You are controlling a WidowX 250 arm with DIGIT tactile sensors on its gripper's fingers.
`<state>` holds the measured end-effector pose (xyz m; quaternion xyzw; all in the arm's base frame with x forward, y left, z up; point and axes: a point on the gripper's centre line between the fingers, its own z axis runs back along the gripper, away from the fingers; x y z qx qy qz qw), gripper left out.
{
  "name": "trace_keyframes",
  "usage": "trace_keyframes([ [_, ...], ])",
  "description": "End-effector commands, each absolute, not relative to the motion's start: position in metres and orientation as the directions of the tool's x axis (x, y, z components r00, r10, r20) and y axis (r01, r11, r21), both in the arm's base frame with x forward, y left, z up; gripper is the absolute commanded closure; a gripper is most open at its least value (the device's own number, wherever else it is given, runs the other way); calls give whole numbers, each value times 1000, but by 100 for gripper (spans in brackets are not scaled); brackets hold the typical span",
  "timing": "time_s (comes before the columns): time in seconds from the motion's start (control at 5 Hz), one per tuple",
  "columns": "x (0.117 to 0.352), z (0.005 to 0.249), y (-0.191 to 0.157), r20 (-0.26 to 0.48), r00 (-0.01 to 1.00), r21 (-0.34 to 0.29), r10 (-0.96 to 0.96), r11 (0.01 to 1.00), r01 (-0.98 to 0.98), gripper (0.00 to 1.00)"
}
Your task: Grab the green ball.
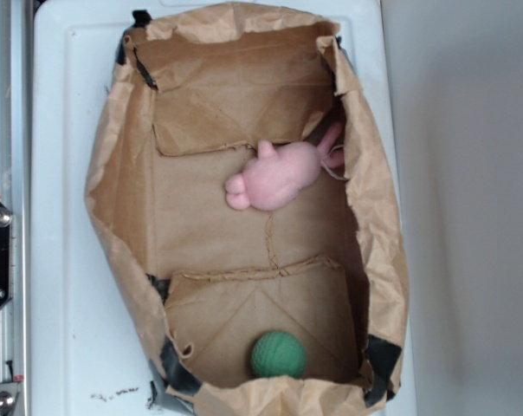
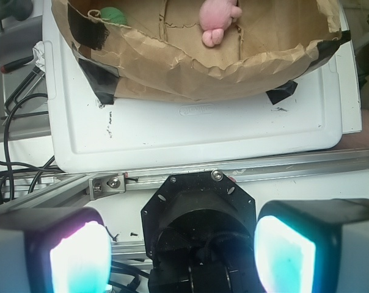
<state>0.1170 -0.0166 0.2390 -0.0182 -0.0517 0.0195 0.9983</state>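
Small round dark-green knit ball (image 2: 113, 14) far ahead and left of spread, empty claw (image 2: 181, 250), inside crumpled brown paper bag (image 2: 190, 73), well apart

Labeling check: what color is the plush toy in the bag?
Pink; the plush toy shows best in the exterior view.

Lab bench: aluminium rail (image 2: 245, 173), loose cables (image 2: 13, 116) (robot rig).
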Motion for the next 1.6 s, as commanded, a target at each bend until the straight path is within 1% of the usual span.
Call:
trace_keyframes([
  [0.0,144,240,-18,106,991,-61,84,995,-78,0],
  [0.2,177,237,-19,110,984,-72,143,988,-135,0],
  [0.4,208,233,-15,126,976,-66,176,983,-169,0],
  [0.6,236,222,-2,130,982,-66,139,989,-131,0],
  [0.8,253,206,10,132,991,-87,35,996,-23,0],
  [1.0,266,187,16,149,985,-67,-86,993,97,0],
  [1.2,275,169,16,152,972,-79,-179,978,193,0],
  [1.4,279,144,-2,195,942,-18,-272,960,281,0],
])
